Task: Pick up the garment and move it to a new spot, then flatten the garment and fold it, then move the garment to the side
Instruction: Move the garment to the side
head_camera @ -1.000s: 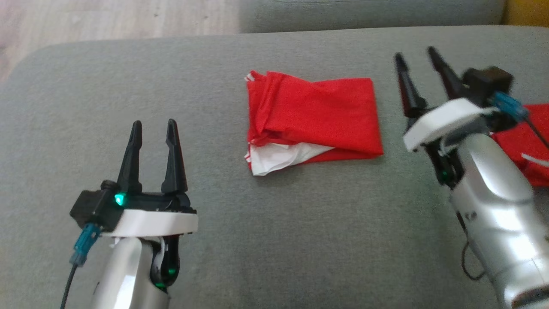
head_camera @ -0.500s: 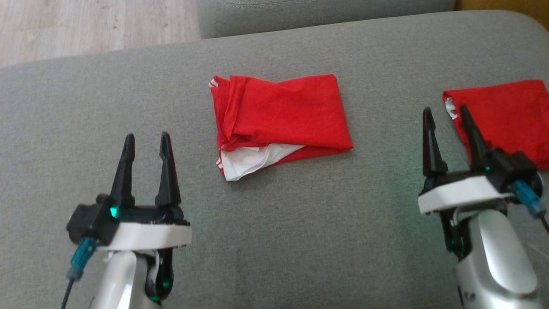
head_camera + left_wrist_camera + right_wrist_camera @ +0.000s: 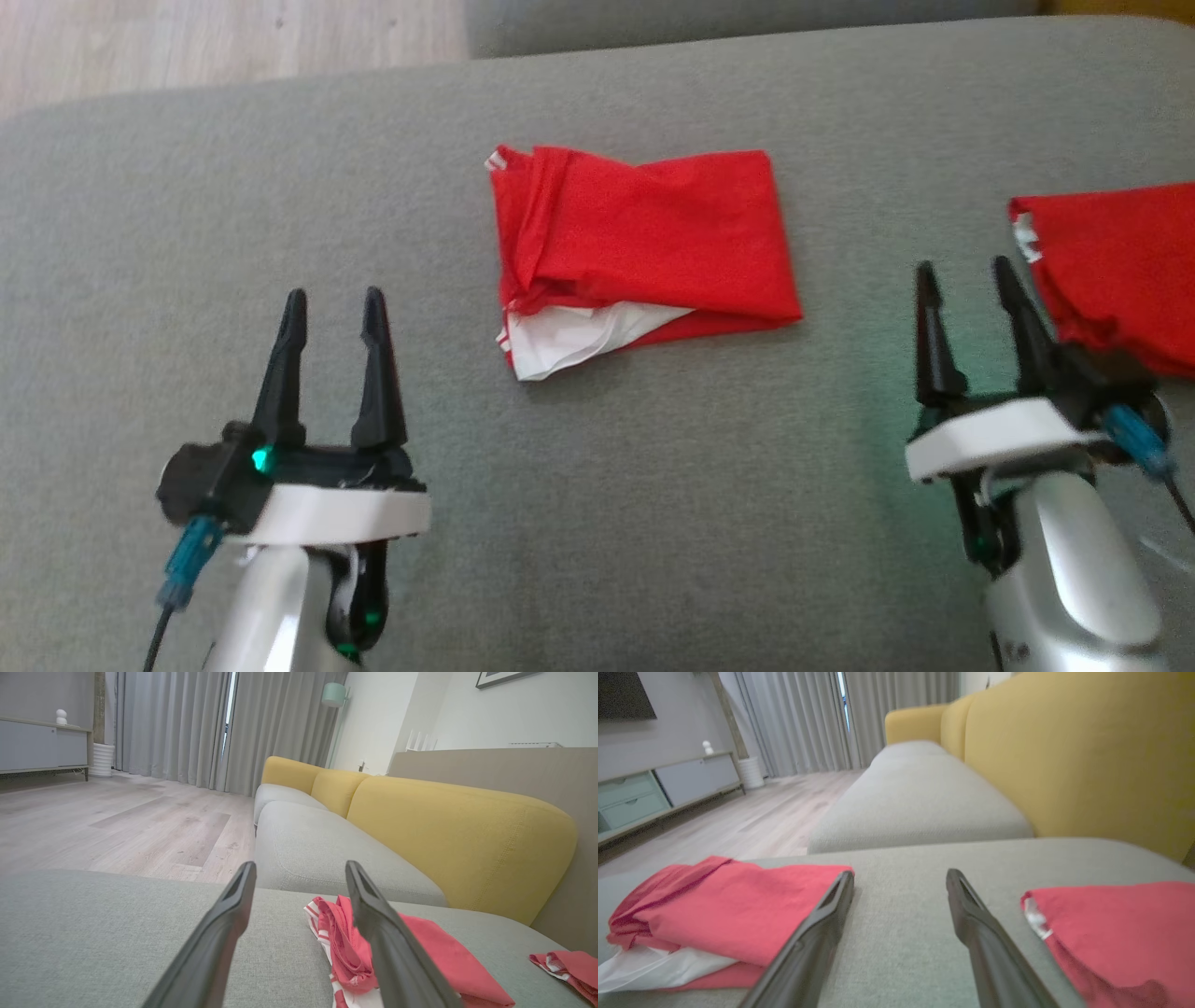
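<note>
We find the folded red garment point(image 3: 644, 247) at frame centre, long axis left–right, up-frame between the left gripper point(image 3: 334, 294) and right gripper point(image 3: 963, 266), both spread and empty, about equally near.

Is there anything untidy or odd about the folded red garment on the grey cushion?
Yes. The red garment in the middle is folded unevenly: a white layer sticks out from under its near left corner, and its left edge is bunched into wrinkles. The second red garment on the right looks flatter, as far as it shows.
</note>
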Tool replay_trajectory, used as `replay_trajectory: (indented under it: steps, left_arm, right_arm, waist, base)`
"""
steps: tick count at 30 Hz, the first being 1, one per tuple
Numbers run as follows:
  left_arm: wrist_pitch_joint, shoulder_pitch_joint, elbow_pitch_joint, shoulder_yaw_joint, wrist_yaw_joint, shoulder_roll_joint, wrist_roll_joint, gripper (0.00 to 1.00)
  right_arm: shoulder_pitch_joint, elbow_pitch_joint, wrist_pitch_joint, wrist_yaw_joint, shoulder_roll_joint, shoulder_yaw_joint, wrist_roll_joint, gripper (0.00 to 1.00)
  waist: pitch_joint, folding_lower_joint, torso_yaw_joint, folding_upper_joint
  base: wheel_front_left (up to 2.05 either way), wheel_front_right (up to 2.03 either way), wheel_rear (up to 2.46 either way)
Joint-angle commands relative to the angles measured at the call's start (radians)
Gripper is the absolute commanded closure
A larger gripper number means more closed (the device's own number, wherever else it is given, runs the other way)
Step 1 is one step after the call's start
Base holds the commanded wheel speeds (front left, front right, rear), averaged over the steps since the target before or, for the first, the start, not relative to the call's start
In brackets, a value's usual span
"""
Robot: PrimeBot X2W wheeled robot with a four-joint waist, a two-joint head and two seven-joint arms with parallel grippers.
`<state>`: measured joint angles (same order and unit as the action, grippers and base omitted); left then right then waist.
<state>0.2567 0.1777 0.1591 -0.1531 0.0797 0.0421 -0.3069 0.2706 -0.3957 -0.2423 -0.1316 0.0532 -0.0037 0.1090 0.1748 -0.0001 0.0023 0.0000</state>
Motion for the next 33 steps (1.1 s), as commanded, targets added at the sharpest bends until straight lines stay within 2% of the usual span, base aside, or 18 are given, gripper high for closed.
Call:
replay_trajectory:
  steps: [1,10,16,21,25,26,27,33]
  left_arm:
    - [0.005,0.047,-0.031,0.022,0.001,0.008,-0.002,0.0]
    - [0.005,0.088,-0.016,-0.027,0.001,0.008,-0.018,0.0]
    - [0.005,0.115,-0.009,-0.054,-0.005,0.008,-0.03,0.0]
    - [0.005,0.129,-0.004,-0.071,-0.012,0.008,-0.04,0.0]
    - [0.005,0.13,-0.001,-0.074,-0.018,0.008,-0.042,0.0]
    - [0.005,0.129,0.0,-0.075,-0.019,0.008,-0.042,0.0]
    - [0.005,0.128,0.002,-0.074,-0.019,0.008,-0.04,0.0]
    - [0.005,0.126,0.003,-0.068,-0.014,0.008,-0.033,0.0]
  right_arm:
    - [0.056,0.019,0.007,0.001,-0.003,0.027,0.003,0.0]
    - [0.212,-0.173,0.102,0.001,-0.003,0.057,0.043,0.0]
    - [0.301,-0.348,0.163,0.001,-0.003,0.073,0.072,0.0]
    - [0.354,-0.471,0.17,0.001,-0.003,0.143,0.171,0.0]
    - [0.386,-0.546,0.146,0.001,-0.003,0.202,0.173,0.0]
    - [0.394,-0.559,0.135,0.001,-0.003,0.215,0.167,0.65]
    - [0.401,-0.57,0.118,0.001,-0.003,0.226,0.157,1.0]
    - [0.441,-0.61,0.036,0.001,-0.003,0.234,0.054,1.0]
  waist:
    - [0.02,0.0001,0.02,0.0]
    - [0.09,0.0001,0.102,0.0]
    - [0.122,0.0001,0.145,0.0]
    - [0.133,0.0001,0.168,0.0]
    - [0.133,0.0001,0.169,0.0]
    - [0.132,0.0001,0.167,0.0]
    - [0.128,0.0001,0.163,0.0]
    - [0.105,0.0001,0.126,0.0]
  base:
    - [0.0,0.0,0.0]
    - [0.0,0.0,0.0]
    - [0.0,0.0,0.0]
    - [0.0,0.0,0.0]
    - [0.0,0.0,0.0]
    - [0.0,0.0,0.0]
    - [0.0,0.0,0.0]
    - [0.0,0.0,0.0]
